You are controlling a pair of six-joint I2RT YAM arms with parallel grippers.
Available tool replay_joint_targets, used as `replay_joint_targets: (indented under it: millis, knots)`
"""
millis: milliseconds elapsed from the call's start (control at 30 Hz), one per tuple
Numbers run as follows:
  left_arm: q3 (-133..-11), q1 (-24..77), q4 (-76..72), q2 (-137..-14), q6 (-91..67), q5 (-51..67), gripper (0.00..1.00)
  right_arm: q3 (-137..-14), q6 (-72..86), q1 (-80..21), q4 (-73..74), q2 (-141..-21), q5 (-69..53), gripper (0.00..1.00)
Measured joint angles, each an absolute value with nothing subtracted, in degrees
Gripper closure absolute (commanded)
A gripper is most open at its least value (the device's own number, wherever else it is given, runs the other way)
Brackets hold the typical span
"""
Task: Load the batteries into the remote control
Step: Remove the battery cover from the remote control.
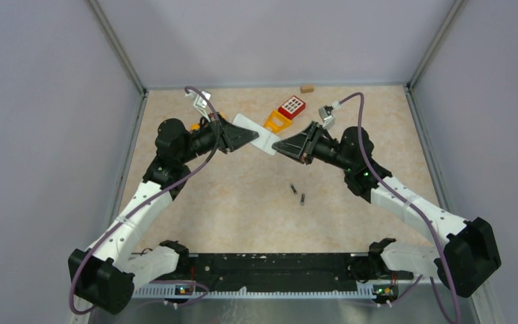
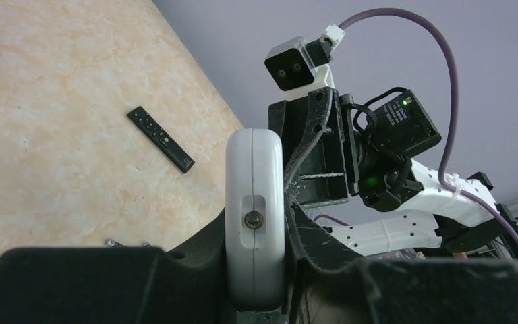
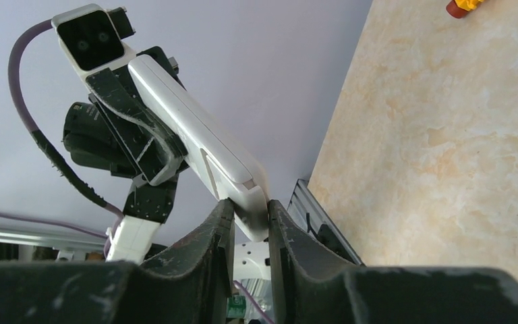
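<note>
**Operator:** What is the state of each claw?

**Technician:** The left claw (image 1: 251,137) is closed down to the thickness of the white remote (image 2: 255,175) and clamps one end of it, with a finger pressed against each side. The right claw (image 1: 278,146) is closed to a narrow gap on the opposite end. In the right wrist view its two fingers (image 3: 219,233) pinch the tip of the remote from both faces. The remote spans the space between the two claws, and neither claw holds anything else.

**Operator:** Where are the batteries?

**Technician:** Two are visible, both lying on the tabletop (image 1: 243,209). The far battery (image 1: 293,188) and the near battery (image 1: 303,199) lie close together but apart. They sit nearer the arm bases than the held remote does, just to the right of centre. Both look dark, and their colours cannot be told at this size. Neither claw touches them.

**Operator:** What else lies around the work area?

**Technician:** A red keypad unit (image 1: 292,106) lies beyond the claws, and an orange piece (image 1: 276,122) sits just beside it. A small brown block (image 1: 306,88) rests near the back wall. The left wrist view shows a black remote (image 2: 160,138) flat on the tabletop, well apart from the held one. Nothing lies between the claws and the two batteries.
</note>
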State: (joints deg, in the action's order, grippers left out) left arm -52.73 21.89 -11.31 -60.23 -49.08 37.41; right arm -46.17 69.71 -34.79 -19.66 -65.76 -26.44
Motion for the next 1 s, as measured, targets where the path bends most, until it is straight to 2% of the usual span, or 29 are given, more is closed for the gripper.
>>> replay_joint_targets:
  millis: [533,667,800,1000]
  knots:
    - [-52.7,22.2,-9.3,-60.0,-46.7,36.6,1.0,-41.6,74.3,-34.7,-27.3,-65.7,-27.1,0.82]
    - [-52.7,22.2,-8.8,-60.0,-46.3,35.9,1.0,-41.6,74.8,-34.7,-27.9,-65.7,-27.5,0.88]
    - [-52.7,22.2,-8.5,-60.1,-45.8,35.1,1.0,-41.6,74.8,-34.2,-27.6,-65.7,-27.8,1.0]
    - [-52.7,22.2,-8.0,-60.7,-44.9,33.9,1.0,-41.6,74.6,-34.3,-27.5,-65.7,-27.7,1.0]
